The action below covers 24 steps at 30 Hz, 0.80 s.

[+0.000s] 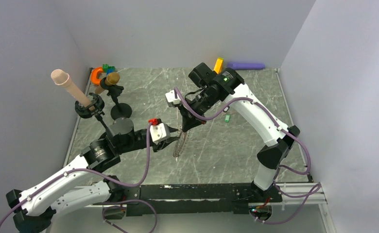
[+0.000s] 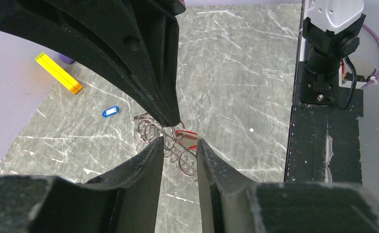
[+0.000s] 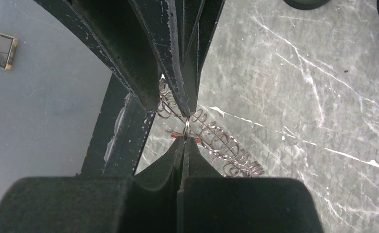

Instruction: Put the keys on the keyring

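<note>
The keyring (image 1: 179, 145), a chain of silver rings, hangs above the table between my two grippers. My right gripper (image 1: 185, 127) is shut on one thin ring at its top (image 3: 188, 127). The rest of the chain (image 3: 226, 145) droops below. My left gripper (image 1: 177, 132) meets it from the left. Its jaws (image 2: 179, 141) stand a little apart, with the red key (image 2: 187, 133) and some rings (image 2: 187, 162) between the tips. The blue key (image 2: 111, 111) lies on the table. The green key (image 1: 228, 117) lies right of the grippers. The black key lies beside it.
A yellow-orange block (image 1: 218, 64) and a purple cylinder (image 1: 246, 65) lie at the back wall. Stands with round black bases (image 1: 121, 110) hold a beige peg (image 1: 71, 87) and a brown peg, with an orange ring (image 1: 96, 74) behind them, at the back left. Walls close in three sides.
</note>
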Motion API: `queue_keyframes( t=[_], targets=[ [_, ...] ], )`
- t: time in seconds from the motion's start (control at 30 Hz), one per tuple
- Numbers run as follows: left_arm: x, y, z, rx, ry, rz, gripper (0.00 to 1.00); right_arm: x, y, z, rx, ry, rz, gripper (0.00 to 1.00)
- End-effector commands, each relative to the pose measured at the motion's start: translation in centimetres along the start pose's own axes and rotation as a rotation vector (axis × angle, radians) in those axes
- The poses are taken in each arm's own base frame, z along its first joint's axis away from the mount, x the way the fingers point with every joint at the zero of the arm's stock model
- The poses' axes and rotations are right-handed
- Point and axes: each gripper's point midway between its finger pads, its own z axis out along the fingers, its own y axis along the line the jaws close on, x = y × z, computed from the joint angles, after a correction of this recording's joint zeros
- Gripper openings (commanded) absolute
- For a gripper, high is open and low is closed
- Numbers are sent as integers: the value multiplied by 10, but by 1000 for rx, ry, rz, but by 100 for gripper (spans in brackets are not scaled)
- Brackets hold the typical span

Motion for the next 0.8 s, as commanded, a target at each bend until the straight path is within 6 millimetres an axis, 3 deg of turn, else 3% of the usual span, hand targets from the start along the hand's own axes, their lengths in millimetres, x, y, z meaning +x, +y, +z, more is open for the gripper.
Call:
queue_keyframes(
  t=[0.0, 0.4, 0.53, 0.6, 0.77],
  targets=[
    [-14, 5, 4, -16, -65, 28, 34, -10, 5, -2, -13, -41, -45, 0],
    [-8, 9, 11, -27, -42, 24, 29, -12, 9, -2, -27, -53, -41, 0],
    [-3, 7, 16, -5, -9, 20, 15, -12, 10, -2, -32, -55, -37, 0],
    [-1, 8, 17, -3, 4, 19, 2, -13, 10, -2, -32, -56, -40, 0],
    [-2, 8, 15, -11, 4, 12, 0, -12, 11, -2, -36, -57, -39, 0]
  ],
)
